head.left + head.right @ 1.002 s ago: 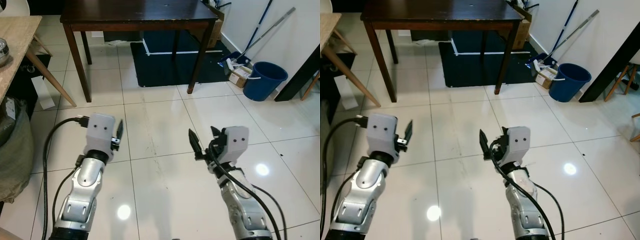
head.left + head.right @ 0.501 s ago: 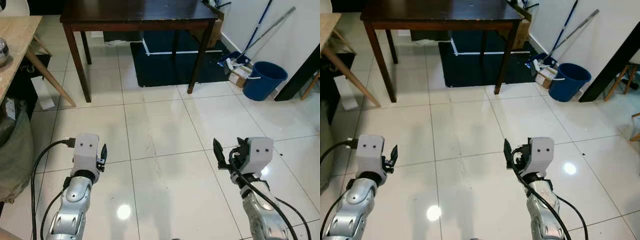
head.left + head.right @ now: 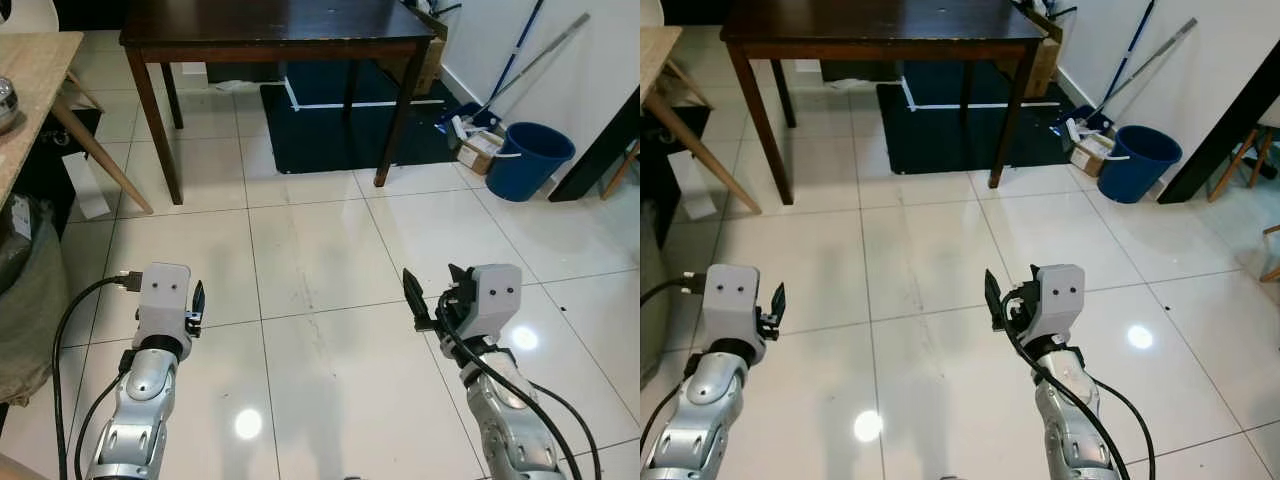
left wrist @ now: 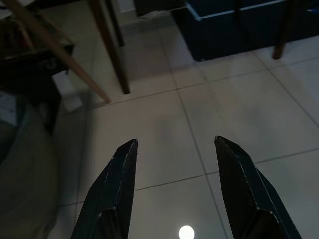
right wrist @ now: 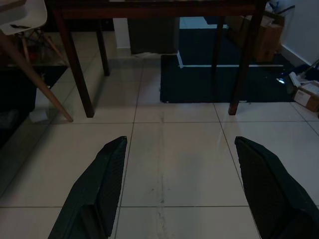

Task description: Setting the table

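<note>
the floor (image 3: 320,250) is glossy pale tile that mirrors the lamps. the table (image 3: 270,25) ahead is dark wood with a dull sheen. the rug (image 3: 340,125) beneath looks like matt dark cloth. the bucket (image 3: 528,160) is smooth blue plastic. both arms are brushed silver metal.

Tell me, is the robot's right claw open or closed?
Open: the right gripper shows its two black fingers spread wide, bare floor between them.

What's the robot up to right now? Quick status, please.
Left gripper open, holding nothing. Right gripper open, holding nothing. Dark table ahead across the tiled floor. Nothing in the way between.
</note>
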Robot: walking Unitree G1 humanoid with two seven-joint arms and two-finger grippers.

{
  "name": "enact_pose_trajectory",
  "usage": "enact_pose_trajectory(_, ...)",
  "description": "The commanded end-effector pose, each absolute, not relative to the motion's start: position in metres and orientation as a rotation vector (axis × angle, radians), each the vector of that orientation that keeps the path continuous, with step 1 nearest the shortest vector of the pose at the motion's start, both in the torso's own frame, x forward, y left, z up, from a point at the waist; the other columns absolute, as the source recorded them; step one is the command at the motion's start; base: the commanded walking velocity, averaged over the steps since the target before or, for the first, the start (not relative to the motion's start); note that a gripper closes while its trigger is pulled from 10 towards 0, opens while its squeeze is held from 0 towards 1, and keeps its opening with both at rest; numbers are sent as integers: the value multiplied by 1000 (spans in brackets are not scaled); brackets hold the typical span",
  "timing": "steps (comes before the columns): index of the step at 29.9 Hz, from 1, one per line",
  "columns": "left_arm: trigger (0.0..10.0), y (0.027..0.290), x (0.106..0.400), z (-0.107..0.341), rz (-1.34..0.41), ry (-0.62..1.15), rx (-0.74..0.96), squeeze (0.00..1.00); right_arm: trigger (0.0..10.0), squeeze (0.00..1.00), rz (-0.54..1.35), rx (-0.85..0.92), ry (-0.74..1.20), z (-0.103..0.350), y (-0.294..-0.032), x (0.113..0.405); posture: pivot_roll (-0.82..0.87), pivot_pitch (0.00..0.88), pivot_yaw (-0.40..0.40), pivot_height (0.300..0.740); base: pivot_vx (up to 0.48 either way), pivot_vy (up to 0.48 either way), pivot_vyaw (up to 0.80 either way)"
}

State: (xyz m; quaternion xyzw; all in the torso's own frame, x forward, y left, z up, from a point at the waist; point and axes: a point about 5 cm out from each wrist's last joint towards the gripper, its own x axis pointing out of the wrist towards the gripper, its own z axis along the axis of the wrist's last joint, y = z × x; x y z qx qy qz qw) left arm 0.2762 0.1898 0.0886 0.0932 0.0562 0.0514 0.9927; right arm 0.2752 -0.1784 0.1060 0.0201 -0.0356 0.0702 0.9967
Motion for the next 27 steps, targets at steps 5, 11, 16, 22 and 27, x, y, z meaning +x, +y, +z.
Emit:
enact_pose_trajectory(5,10000,180,276,85,42,113,170,0,10000,0,119,42,-39,99,-184,270,-151,16,-4,740,0,0,0)
enact_pose_trajectory(11,10000,172,274,87,-24,103,142,0,10000,0,123,44,-32,97,-184,269,-156,11,-4,740,0,0,0)
enact_pose_trajectory(16,10000,170,273,87,-30,101,143,0,10000,0,129,41,-30,97,-183,270,-155,11,-8,740,0,0,0)
enact_pose_trajectory(22,10000,167,272,87,-51,90,123,0,10000,0,132,37,-29,97,-184,270,-154,10,-11,740,0,0,0)
enact_pose_trajectory(27,10000,167,272,89,-48,77,134,0,10000,0,134,35,-26,97,-183,271,-153,12,-12,740,0,0,0)
